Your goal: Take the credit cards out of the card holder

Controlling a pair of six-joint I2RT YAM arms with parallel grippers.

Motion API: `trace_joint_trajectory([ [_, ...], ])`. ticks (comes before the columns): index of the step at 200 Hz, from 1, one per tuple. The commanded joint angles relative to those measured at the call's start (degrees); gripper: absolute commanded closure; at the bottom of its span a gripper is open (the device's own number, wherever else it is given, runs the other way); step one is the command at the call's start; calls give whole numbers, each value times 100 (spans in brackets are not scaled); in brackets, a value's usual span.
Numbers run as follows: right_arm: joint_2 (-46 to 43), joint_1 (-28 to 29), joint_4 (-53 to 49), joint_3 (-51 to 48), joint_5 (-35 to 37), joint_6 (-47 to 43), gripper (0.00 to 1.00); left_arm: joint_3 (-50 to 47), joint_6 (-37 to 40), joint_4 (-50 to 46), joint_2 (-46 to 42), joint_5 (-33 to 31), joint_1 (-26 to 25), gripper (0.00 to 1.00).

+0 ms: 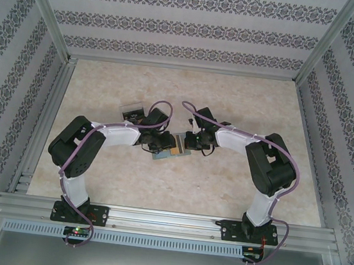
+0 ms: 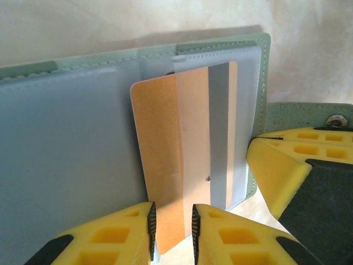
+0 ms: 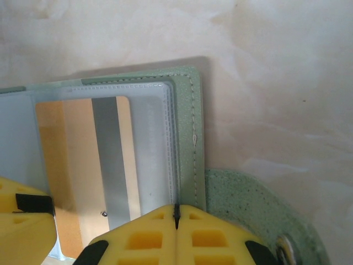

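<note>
The card holder (image 2: pixel 66 165) lies open on the table (image 1: pixel 234 191) between the arms. Its tan, grey-striped card (image 2: pixel 160 165) sticks partway out of a clear sleeve. The left gripper (image 2: pixel 172 232) stands narrowly parted, the card's near end in the gap. The right gripper (image 3: pixel 176 215) is closed at the holder's edge, beside the snap tab (image 3: pixel 242 204). A clear tray (image 1: pixel 132 111) sits behind the left arm.
</note>
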Motion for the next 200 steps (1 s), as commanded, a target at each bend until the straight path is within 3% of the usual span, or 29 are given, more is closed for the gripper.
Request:
trace_joint_trajectory([
  [1,193,127,-143,53,-53,83,94,-65,-75,273,-9,151,80,73],
  [113,-279,216,-499,392,265,-127,91,-17,209,-485,-474,-353,174,76],
  [200,120,427,-591,595,376,-123,95,-257,163,-352,-548,-244,247,76],
])
